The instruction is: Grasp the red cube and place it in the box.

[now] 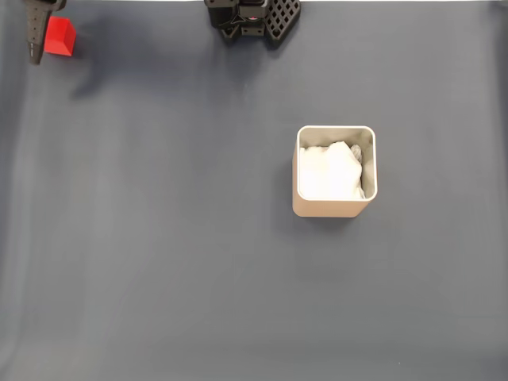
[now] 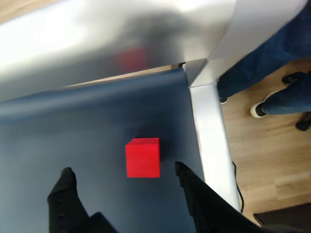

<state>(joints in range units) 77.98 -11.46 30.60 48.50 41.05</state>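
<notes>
Nothing is grasped yet: the red cube (image 2: 142, 157) sits near the bench's (image 1: 159, 262) far left corner in the fixed view, between the spread fingers of the end effector (image 2: 124, 174). Lift, carry and drop into the box (image 1: 333, 208) remain. The bench edge lies close beside the cube; mid-bench is open.

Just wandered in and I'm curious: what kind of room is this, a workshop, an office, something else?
Probably a hobby or lab workbench indoors. A dark mat covers the table, holding only a red cube and a box; the wrist view shows wooden flooring and a person's legs beside it.
</notes>
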